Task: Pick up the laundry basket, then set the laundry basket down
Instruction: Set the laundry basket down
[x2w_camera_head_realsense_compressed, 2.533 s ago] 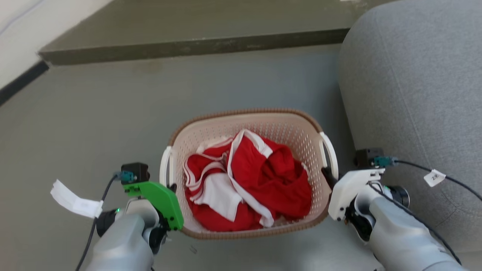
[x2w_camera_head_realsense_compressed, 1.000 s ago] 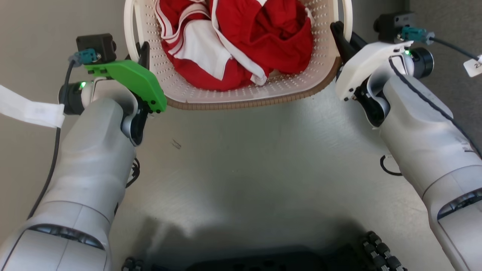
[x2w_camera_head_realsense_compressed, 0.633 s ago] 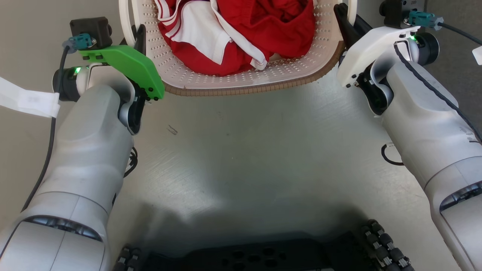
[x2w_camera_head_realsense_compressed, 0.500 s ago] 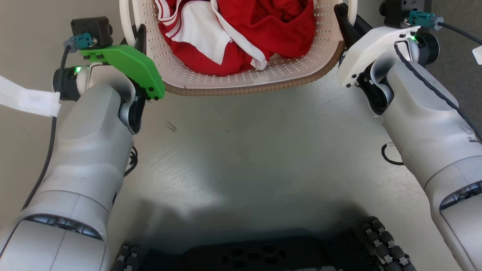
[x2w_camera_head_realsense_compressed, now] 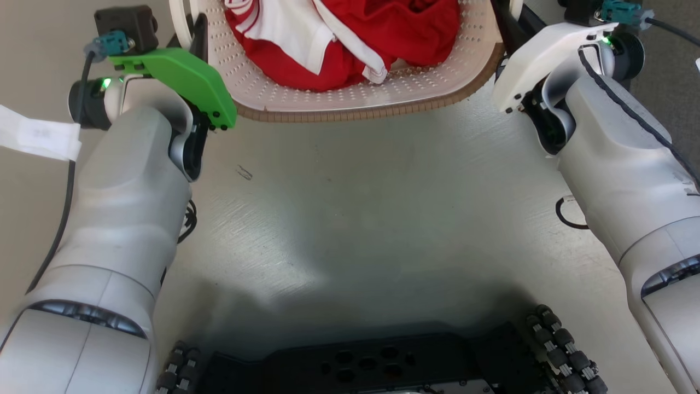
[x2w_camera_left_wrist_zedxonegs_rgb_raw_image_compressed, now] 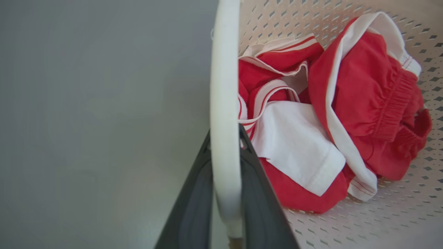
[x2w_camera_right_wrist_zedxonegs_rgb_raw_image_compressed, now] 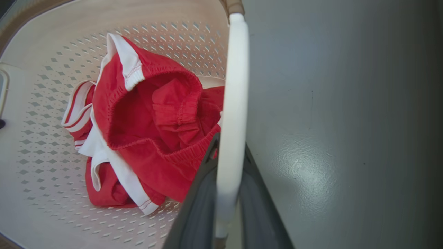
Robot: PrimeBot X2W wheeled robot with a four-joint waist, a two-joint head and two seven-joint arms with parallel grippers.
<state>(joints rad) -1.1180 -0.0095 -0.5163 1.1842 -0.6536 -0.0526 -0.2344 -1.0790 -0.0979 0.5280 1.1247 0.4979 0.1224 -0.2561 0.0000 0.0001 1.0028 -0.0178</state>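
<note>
Nearest the robot, its black wheeled base lines the bottom edge of the head view. Beyond it the smooth grey floor lies open between the two pale forearms, marked by a small scratch and a black ring. A darker grey surface borders the floor at far right.

At the top edge, cut off by the frame, is the small cream perforated plastic laundry basket with a brown woven-look rim. It holds crumpled red and white clothes and sits between the left gripper and the right gripper.

The wrist views make the grasp plain. The left gripper's two dark fingers are nearly closed around the white left side handle, one finger outside it and one inside beside the clothes. The right gripper clamps the white right side handle likewise. Whether the basket's bottom touches the floor cannot be told.
</note>
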